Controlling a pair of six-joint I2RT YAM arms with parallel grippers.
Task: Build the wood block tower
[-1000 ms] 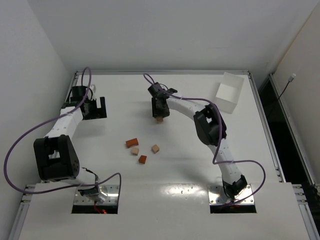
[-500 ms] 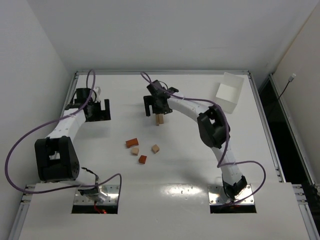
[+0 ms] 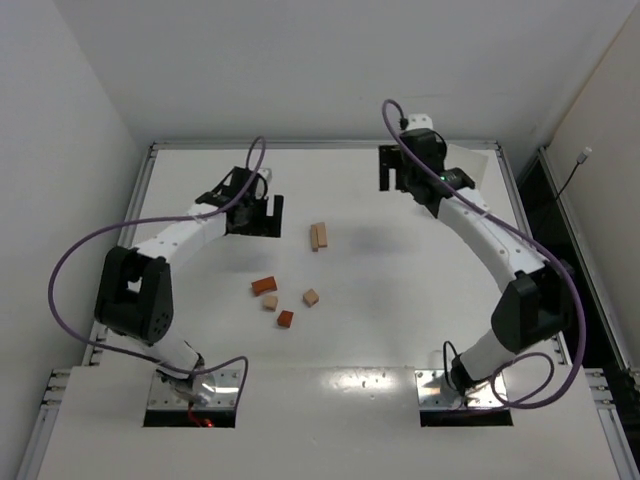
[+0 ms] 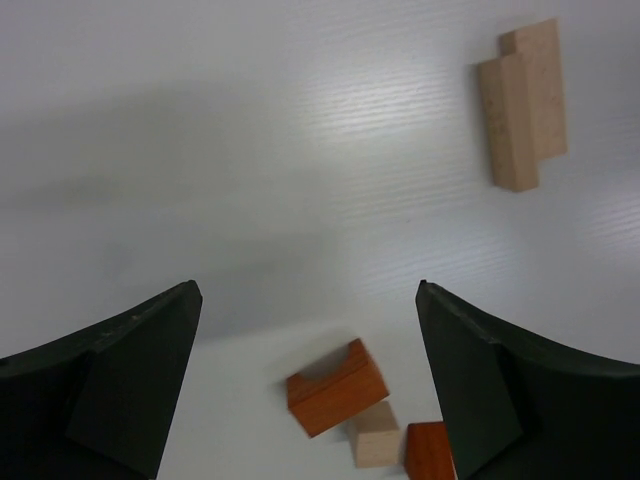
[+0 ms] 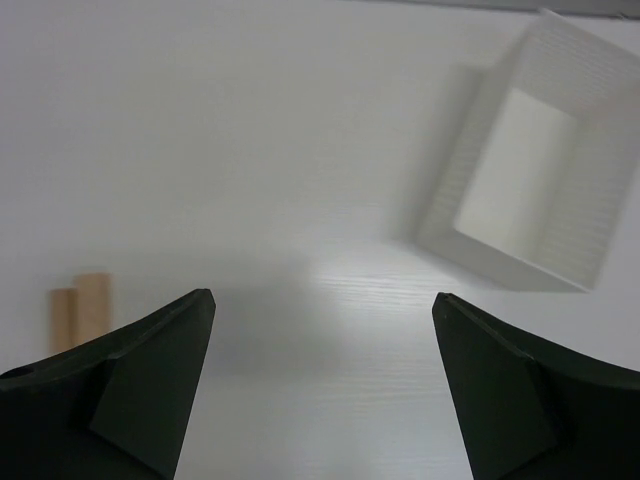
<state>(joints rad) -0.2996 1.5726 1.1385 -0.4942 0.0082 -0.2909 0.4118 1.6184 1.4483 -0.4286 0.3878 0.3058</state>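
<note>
Both arms hang above the white table (image 3: 400, 300) with nothing held. The left end effector (image 4: 305, 295) has its fingers spread wide, and so does the right end effector (image 5: 322, 297). The wood block tower is barely begun: a pair of pale tan wooden bars (image 3: 318, 236) lies side by side mid-table, between the two arms.

The loose pieces lie nearer the bases: a reddish-brown wooden bar (image 3: 264, 286), a pale tan cube (image 3: 270, 302) just beside it, a reddish-brown cube (image 3: 286, 319) and a second pale cube (image 3: 311, 297) a little apart. The first three sit so close that wide fingers coming down on one would likely shove its neighbours. A block set off-centre on the narrow bars could tip them or push them apart.

The left wrist view shows that the two bars are staggered lengthwise, which the overhead view barely resolves. It misses the second pale cube. The right wrist view alone shows the white rectangular box (image 5: 460, 170) plainly; overhead, the right arm largely covers it.
</note>
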